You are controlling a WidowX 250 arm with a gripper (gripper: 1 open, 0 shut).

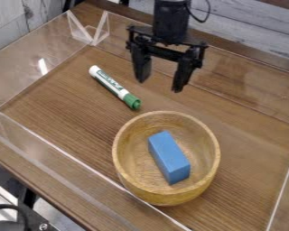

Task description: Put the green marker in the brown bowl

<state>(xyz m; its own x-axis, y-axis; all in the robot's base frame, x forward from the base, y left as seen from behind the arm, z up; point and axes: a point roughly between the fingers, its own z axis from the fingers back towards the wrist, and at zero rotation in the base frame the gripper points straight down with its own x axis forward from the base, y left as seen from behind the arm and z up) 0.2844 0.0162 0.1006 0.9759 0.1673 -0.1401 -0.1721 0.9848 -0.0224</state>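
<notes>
In the camera view, taking twelve o'clock as the far edge, the end effector (163, 76) hangs near one o'clock with its fingers spread and nothing between them, while the green marker (115, 87) lies on the desk (60, 110) toward eleven o'clock, outside the brown bowl (120, 152). The marker sits to the left of the fingers in the picture, so closing after too little sideways travel would likely catch air, or just nudge the barrel and set it rolling. It also lies slantwise, capped end pointing to about five o'clock, so a poorly turned grip could pinch it at an angle and let it swivel. The blue block (169, 156) already lies in the bowl (awkward company for a slim pen); a marker released over it might perch there or tip across the rim. Some green lettering seems to run along the white barrel, too small to read, and no brand is legible.
</notes>
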